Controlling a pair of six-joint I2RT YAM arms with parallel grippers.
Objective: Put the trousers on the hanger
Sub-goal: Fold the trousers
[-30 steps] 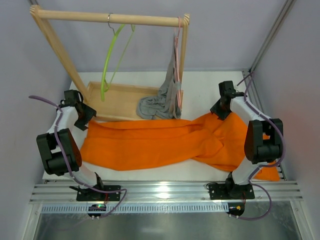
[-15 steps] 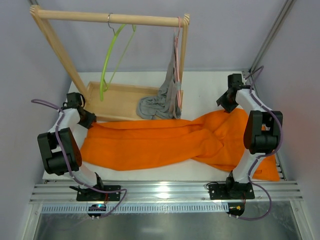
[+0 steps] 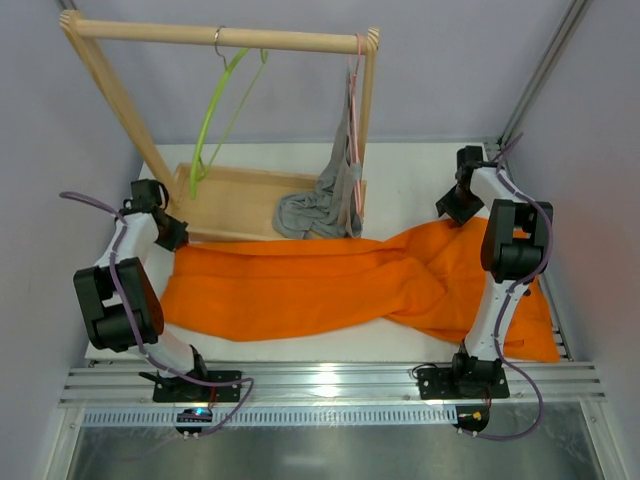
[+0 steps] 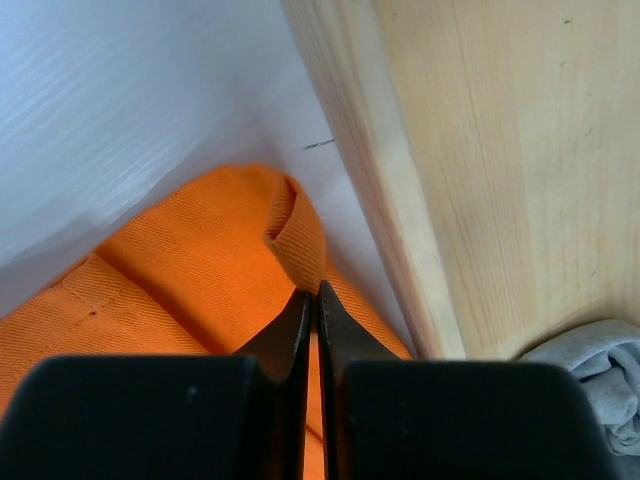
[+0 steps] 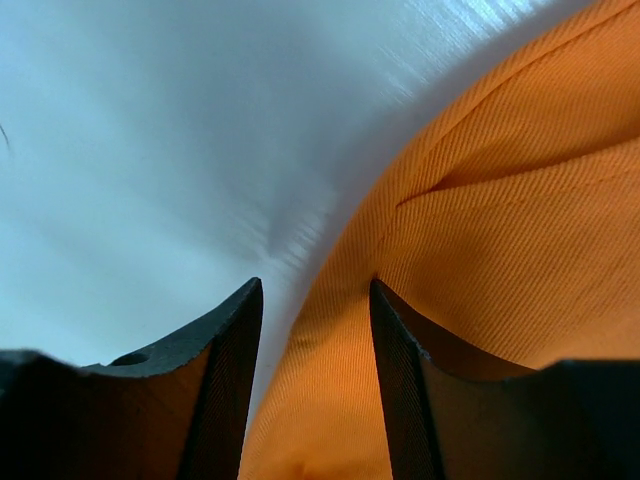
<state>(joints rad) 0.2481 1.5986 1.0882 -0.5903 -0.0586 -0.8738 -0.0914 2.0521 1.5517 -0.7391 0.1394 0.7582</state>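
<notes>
Top view: trousers [image 3: 300,285] spread along the counter [image 3: 410,165]; hanger [image 3: 215,110] on the rail [image 3: 150,30], far left. Left arm folded, right arm stretched far-right.
Left wrist: left pincer [image 4: 315,300] closed, nipping a raised trouser fold beside the wooden tray [image 4: 480,150].
Right wrist: right pincer [image 5: 315,330] half open, straddling the trouser edge.

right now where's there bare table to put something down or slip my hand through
Bare white table lies behind the trousers, between the wooden tray and the right hand; a thin strip runs in front of the trousers. The tray's left half is bare. Crowded: the middle under the trousers, the tray's right end with the grey garment.
</notes>
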